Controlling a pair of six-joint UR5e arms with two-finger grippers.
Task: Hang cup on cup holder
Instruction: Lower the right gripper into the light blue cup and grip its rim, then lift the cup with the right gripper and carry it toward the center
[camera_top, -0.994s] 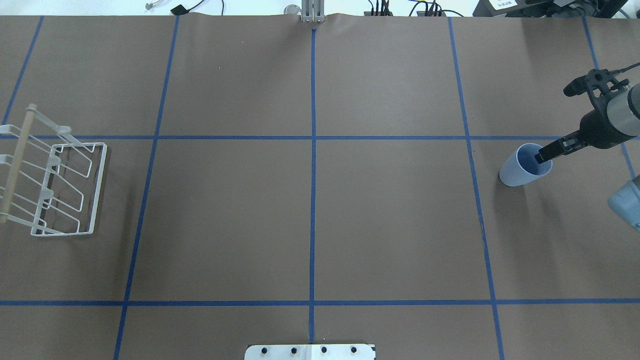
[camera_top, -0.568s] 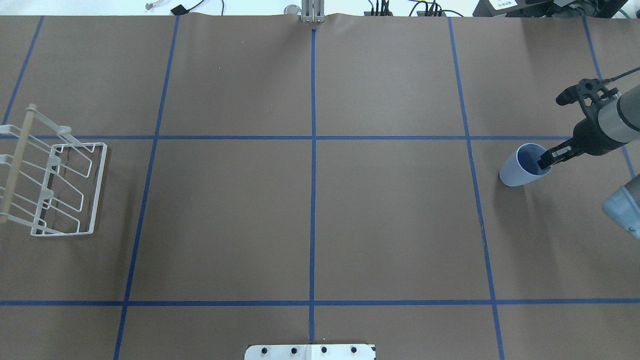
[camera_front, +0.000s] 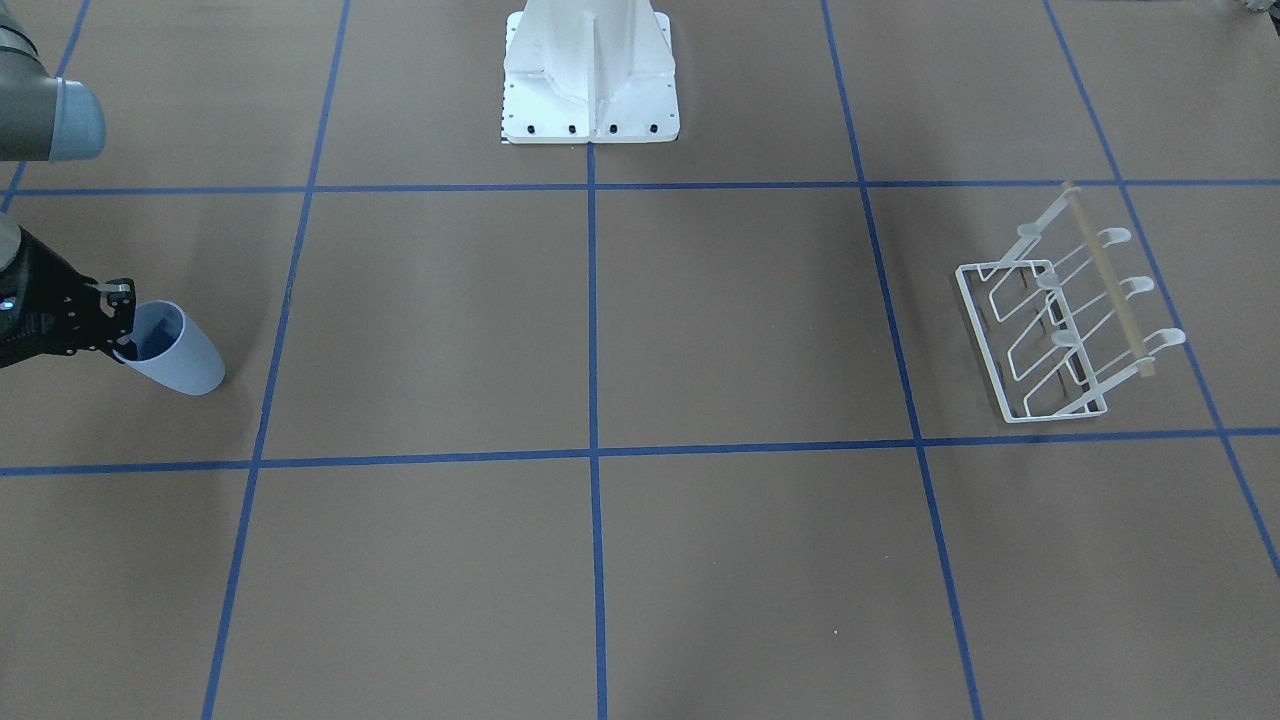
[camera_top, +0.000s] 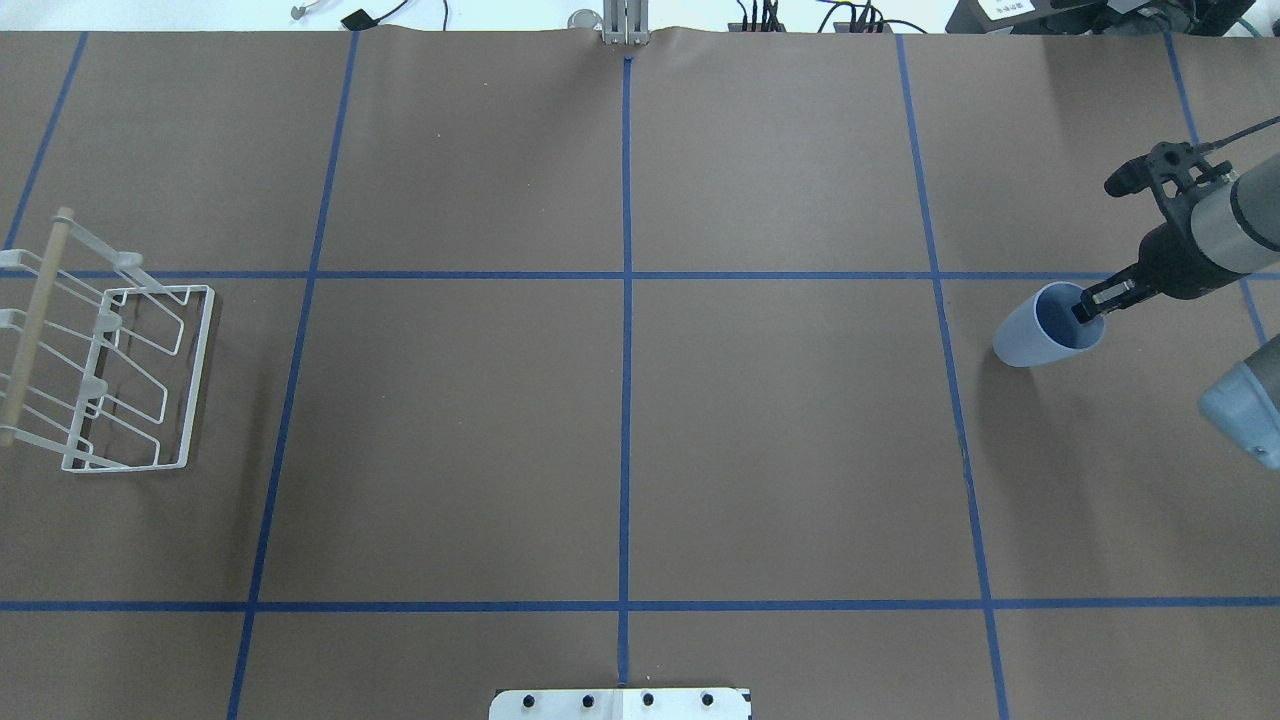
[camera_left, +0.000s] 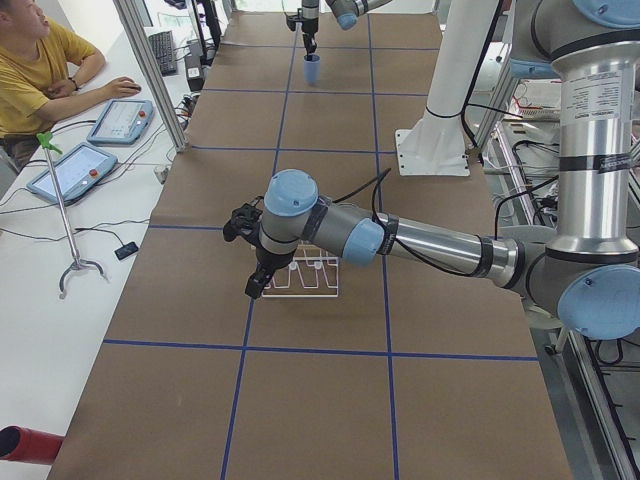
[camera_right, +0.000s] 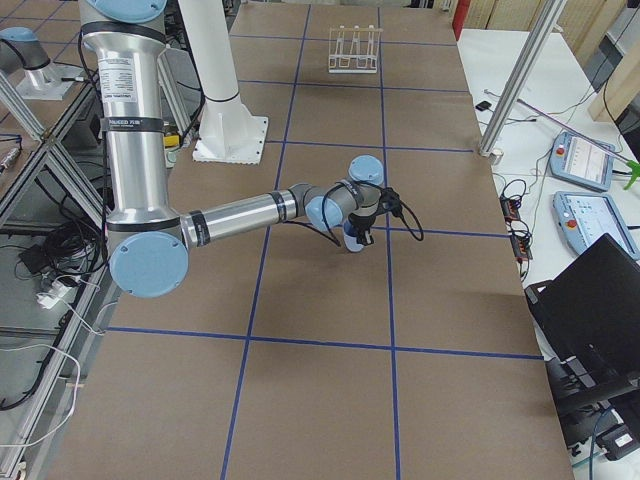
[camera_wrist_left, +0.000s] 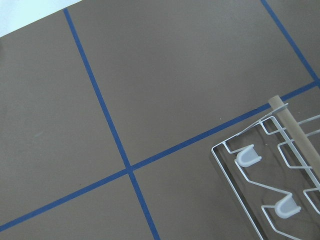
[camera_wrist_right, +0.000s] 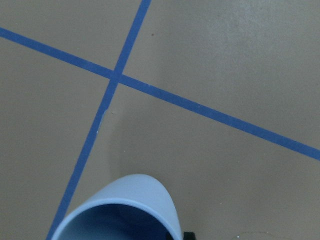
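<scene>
The pale blue cup (camera_top: 1030, 335) is at the table's right, tilted, with its mouth toward my right gripper (camera_top: 1083, 308). That gripper is shut on the cup's rim, one finger inside and one outside. The same grip shows in the front-facing view, with the cup (camera_front: 180, 355) and gripper (camera_front: 122, 340) at the far left. The right wrist view shows the cup's rim (camera_wrist_right: 125, 207) at the bottom edge. The white wire cup holder (camera_top: 198, 375) stands at the far left, but at the right in the front-facing view (camera_front: 981, 342) and the left wrist view (camera_wrist_left: 295, 130). My left gripper (camera_left: 257, 288) hovers over it; I cannot tell whether it is open.
The white robot pedestal base (camera_front: 590, 90) stands at the near middle edge. Blue tape lines divide the brown table into squares. An operator (camera_left: 35, 70) sits at a side desk with tablets. Cables lie along the far table edge.
My right wrist has swung a little further over the table. The cup has shifted slightly up and left in the overhead view, held by its rim.
</scene>
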